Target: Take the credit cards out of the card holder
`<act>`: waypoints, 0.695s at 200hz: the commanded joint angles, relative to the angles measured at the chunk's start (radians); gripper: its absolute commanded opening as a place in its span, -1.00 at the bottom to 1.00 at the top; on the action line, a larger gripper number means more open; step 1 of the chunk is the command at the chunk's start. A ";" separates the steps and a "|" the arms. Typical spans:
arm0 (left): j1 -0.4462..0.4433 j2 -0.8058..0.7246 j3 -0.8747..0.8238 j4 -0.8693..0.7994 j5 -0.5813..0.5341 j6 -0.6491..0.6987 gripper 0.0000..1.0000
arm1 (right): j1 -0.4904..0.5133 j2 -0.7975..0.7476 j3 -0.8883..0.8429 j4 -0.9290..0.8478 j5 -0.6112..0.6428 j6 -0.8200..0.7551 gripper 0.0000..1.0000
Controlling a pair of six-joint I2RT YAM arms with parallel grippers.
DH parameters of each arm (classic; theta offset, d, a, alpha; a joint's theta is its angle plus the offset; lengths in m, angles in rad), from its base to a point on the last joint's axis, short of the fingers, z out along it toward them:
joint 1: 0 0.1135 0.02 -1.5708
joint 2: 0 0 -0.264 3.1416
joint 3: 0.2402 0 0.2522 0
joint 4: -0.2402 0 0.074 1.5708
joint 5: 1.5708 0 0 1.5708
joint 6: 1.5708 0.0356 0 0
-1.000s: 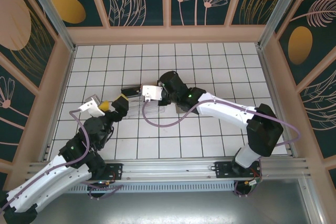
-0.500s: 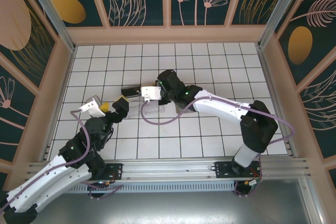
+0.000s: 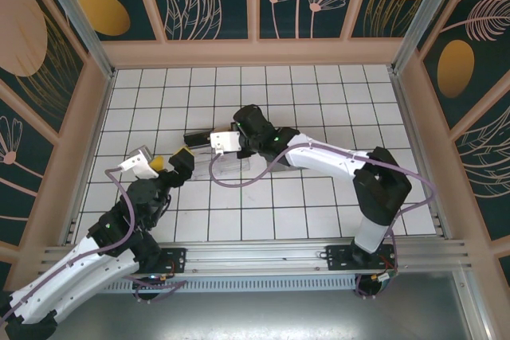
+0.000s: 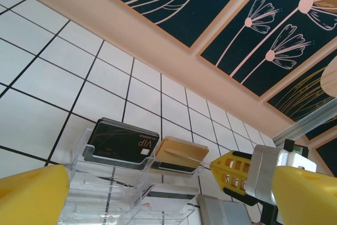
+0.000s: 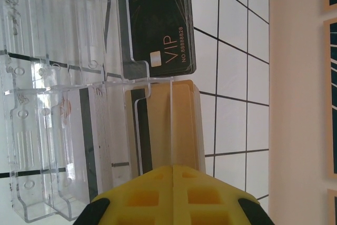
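The clear plastic card holder (image 3: 235, 166) (image 4: 100, 188) (image 5: 52, 77) stands on the tiles with credit cards in its pockets: a black VIP stack (image 4: 118, 139) (image 5: 158, 19), a gold stack (image 4: 179, 151) (image 5: 158, 125) and white ones (image 5: 97, 130). My right gripper (image 3: 209, 141) (image 5: 172, 167) is shut at the gold stack's end. One gold card stands edge-on, running into the seam between the yellow jaws. My left gripper (image 3: 163, 161) (image 4: 171, 183) hangs open just left of the holder, holding nothing.
A flat plain grey rectangle (image 4: 231, 212) lies on the tiles by the holder's near right corner. The wooden wall (image 4: 158, 40) runs behind the holder. White tiled floor (image 3: 319, 93) stretches to the back and right.
The right wrist has shifted slightly left toward the holder and its elbow has swung inward. The left arm has stayed still.
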 commanded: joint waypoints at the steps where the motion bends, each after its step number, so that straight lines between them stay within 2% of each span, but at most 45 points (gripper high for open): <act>1: 0.003 -0.014 0.005 -0.017 -0.026 0.019 0.97 | -0.004 0.020 0.035 -0.011 -0.007 -0.010 -1.00; 102: 0.003 -0.028 0.003 -0.027 -0.026 0.019 0.97 | 0.001 0.062 0.044 -0.014 0.000 0.012 -1.00; 113: 0.002 -0.028 0.002 -0.027 -0.024 0.020 0.97 | 0.001 0.064 0.043 -0.016 0.000 0.014 -0.71; 139: 0.002 -0.027 0.001 -0.025 -0.021 0.019 0.97 | 0.001 0.062 0.041 -0.006 0.017 0.018 -0.44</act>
